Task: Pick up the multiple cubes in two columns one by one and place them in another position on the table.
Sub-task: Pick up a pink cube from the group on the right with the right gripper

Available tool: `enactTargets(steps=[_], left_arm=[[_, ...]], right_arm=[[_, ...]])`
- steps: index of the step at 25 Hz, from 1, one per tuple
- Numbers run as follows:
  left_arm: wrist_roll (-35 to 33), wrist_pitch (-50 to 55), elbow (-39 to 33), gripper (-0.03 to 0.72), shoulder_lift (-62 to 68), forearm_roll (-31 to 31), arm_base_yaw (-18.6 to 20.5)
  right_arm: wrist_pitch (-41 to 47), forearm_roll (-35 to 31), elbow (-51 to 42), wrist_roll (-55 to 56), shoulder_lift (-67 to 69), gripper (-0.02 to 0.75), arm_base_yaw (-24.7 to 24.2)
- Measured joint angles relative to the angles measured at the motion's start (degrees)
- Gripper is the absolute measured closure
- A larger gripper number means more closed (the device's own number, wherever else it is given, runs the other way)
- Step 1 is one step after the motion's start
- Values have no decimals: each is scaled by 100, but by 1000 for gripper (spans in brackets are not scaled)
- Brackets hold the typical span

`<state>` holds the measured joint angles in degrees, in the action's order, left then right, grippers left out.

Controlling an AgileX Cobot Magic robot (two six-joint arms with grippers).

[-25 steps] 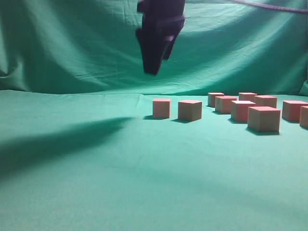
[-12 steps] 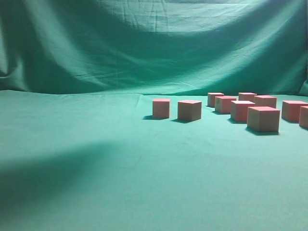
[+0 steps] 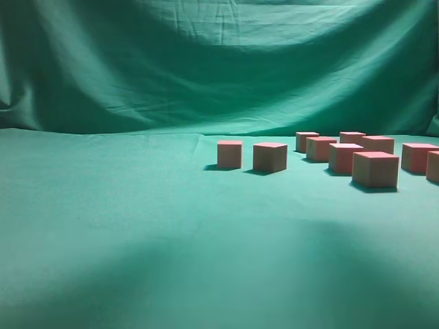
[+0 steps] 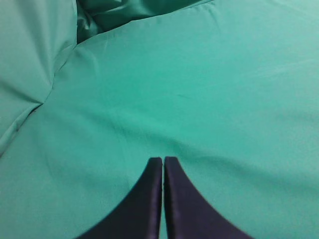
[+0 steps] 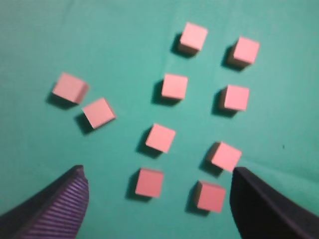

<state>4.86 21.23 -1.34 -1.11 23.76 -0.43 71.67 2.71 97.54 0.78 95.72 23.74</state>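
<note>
In the right wrist view, pink-topped cubes stand on the green cloth in two columns, a left column (image 5: pixel 174 86) and a right column (image 5: pixel 235 97), several cubes in each. Two more cubes (image 5: pixel 70 87) (image 5: pixel 98 112) sit apart to the left. My right gripper (image 5: pixel 158 172) is open and empty, high above the near ends of the columns. In the exterior view the two separate cubes (image 3: pixel 230 153) (image 3: pixel 270 157) stand at the centre and the columns (image 3: pixel 375 168) at the right; no gripper shows there. My left gripper (image 4: pixel 163 159) is shut and empty over bare cloth.
A green cloth (image 3: pixel 123 226) covers the table and hangs as a backdrop (image 3: pixel 206 62). Its folds show at the upper left of the left wrist view (image 4: pixel 45 74). A broad shadow lies on the near cloth.
The dark gripper that hung above the two separate cubes one second ago has left the exterior view. Its shadow has shifted from the left towards the lower right. The cubes have not moved.
</note>
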Motion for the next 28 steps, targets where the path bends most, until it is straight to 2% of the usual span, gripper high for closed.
enactTargets(steps=[6,12,17,24,28], left_arm=[[0,0,0,688,0,0,0],[0,0,0,688,0,0,0],[0,0,0,688,0,0,0],[0,0,0,688,0,0,0],[0,0,0,688,0,0,0]], right_arm=[[-115,-187,-1721,13,-44,165,-441],[-1595,-618,-2894,117,98,165,-443],[-2316,-914,-3029,60,519,165,-443],[-2665,-958,-3038,-65,1045,165,-443],[-2724,-971,-3042,-177,1178,316,-443]])
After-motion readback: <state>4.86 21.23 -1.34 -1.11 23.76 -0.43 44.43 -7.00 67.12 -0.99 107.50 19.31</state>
